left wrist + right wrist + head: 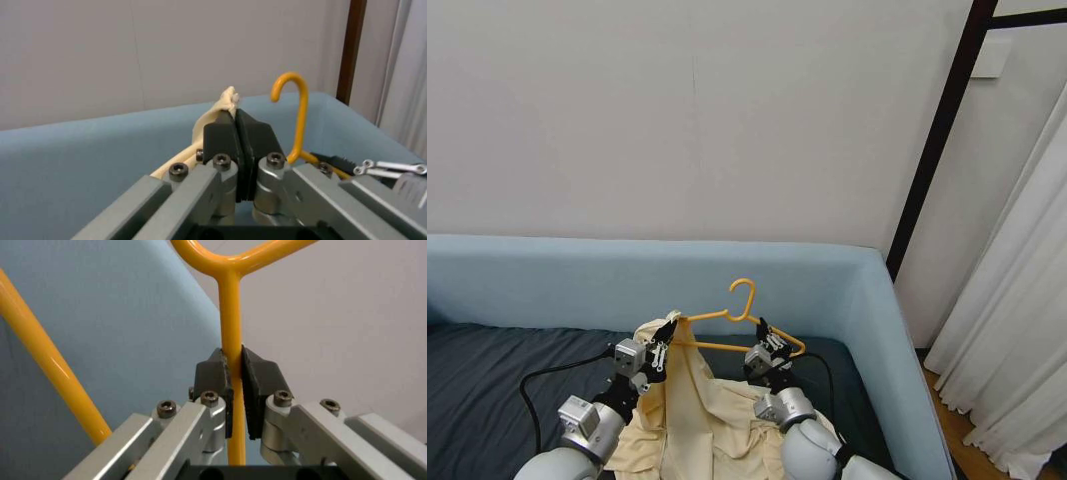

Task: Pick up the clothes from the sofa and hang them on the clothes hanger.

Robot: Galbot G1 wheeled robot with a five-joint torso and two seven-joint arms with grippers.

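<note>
A cream garment (689, 420) hangs in folds over the dark sofa seat, its top edge draped on the left end of a yellow hanger (739, 318). My left gripper (663, 340) is shut on the garment's collar fabric (228, 98), held up at the hanger's left arm. My right gripper (765, 340) is shut on the hanger's right arm; the right wrist view shows the yellow rod (231, 330) pinched between its black pads (260, 377). The hanger's hook (291, 85) curves up between the two grippers.
The light-blue sofa backrest (577, 275) and right armrest (897, 360) enclose the dark seat cushion (487, 375). A black rack pole (937, 140) rises at the right by the wall. White curtains (1027, 300) hang at the far right over wooden floor.
</note>
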